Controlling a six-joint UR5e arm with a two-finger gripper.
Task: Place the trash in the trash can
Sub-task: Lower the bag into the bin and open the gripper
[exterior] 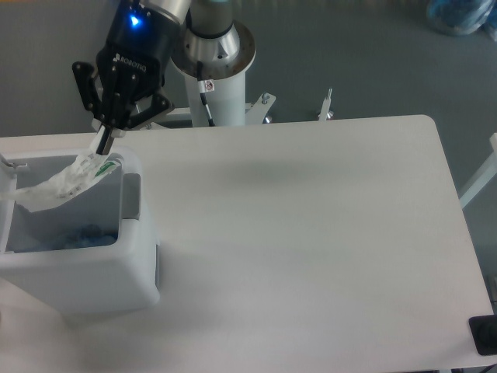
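Note:
The white trash can [85, 276] stands at the table's left edge, its opening facing up. My gripper [102, 144] hovers over its back right corner, shut on the green-striped end of the translucent plastic bag [62, 180]. The bag hangs slanting down to the left across the can's opening. At the bottom of the can lies the bluish crushed bottle [84, 235], only partly visible.
The arm's white pedestal [221, 78] rises behind the table's back edge. Metal clamps [326, 105] sit along that edge. A black object [484, 336] lies at the front right corner, and a white bar [477, 183] leans past the right edge.

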